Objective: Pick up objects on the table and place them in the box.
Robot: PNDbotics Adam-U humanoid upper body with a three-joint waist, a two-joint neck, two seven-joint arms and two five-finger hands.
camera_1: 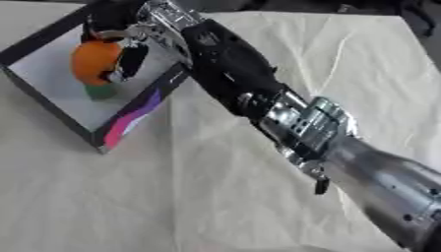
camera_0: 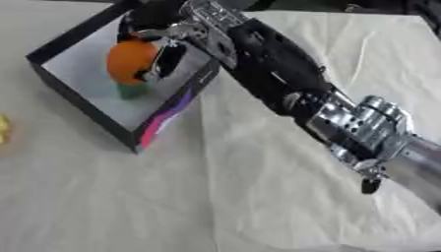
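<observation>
My right hand [camera_0: 168, 32] reaches from the lower right across the table and hangs over the black-walled box [camera_0: 86, 106] at the upper left. Its fingers [camera_0: 159, 61] are curled round an orange round object [camera_0: 129, 60], which it holds above the box's pale floor. A small green thing [camera_0: 131, 91] shows just beneath the orange one, inside the box; I cannot make out what it is. My left hand shows in neither view.
The box has a pink and purple stripe [camera_0: 164, 120] on its near wall. A yellow thing [camera_0: 3, 129] lies at the far left edge on the creased pale cloth [camera_0: 258, 197]. Dark shapes stand along the far edge.
</observation>
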